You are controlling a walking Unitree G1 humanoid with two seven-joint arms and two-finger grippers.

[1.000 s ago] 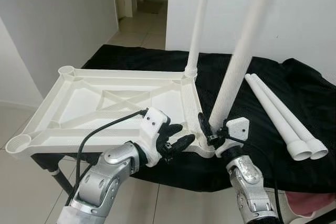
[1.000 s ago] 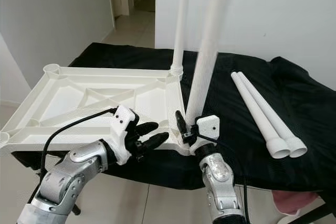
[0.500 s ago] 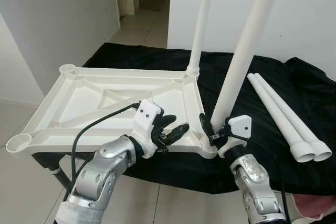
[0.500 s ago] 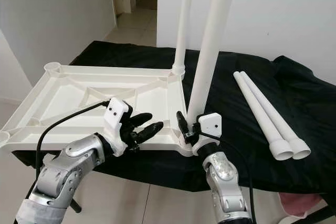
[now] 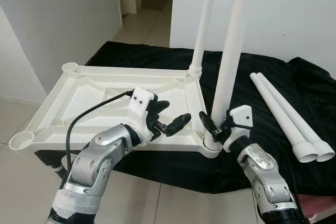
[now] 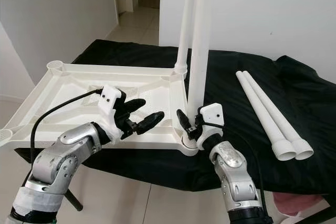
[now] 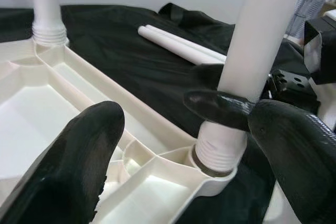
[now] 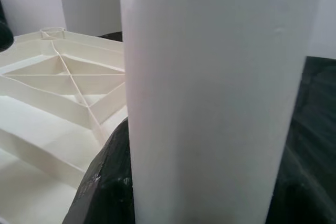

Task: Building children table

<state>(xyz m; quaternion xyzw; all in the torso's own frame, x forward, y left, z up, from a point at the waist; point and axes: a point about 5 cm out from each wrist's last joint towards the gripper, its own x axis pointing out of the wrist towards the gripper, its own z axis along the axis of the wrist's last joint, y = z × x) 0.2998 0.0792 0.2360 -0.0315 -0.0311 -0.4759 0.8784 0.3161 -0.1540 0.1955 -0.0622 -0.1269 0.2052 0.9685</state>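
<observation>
The white plastic table top (image 5: 105, 95) lies upside down, ribbed underside up, on a surface draped in black cloth (image 5: 273, 103), its left end hanging out past the cloth's edge over the tiled floor (image 5: 142, 27). At the corner of the table top nearest the robot's right arm, a white leg (image 5: 231, 51) stands upright with its threaded foot set in the corner socket (image 5: 212, 148), and the right gripper (image 5: 212, 128) is clamped low on that leg just above the socket, its black fingers (image 7: 218, 109) pinching the tube from either side; the right wrist view shows the leg's white shaft close up between them. A second leg (image 5: 205, 22) stands upright in the far corner socket of the table top on the same side, just behind the gripped one. The left gripper (image 5: 170, 119) hovers over the table top's near rail, just beside the gripped leg and pointing at it, fingers spread apart with nothing between them; in the left wrist view the two black fingers (image 7: 84, 161) frame the socket and the leg without touching either. The two left-hand corner sockets of the table top, one near (image 5: 22, 141) and one far (image 5: 69, 67), stand open. Well apart from the table top, out on the cloth to the right, two more loose legs (image 5: 286, 121) lie side by side, touching, flared ends toward the robot.
</observation>
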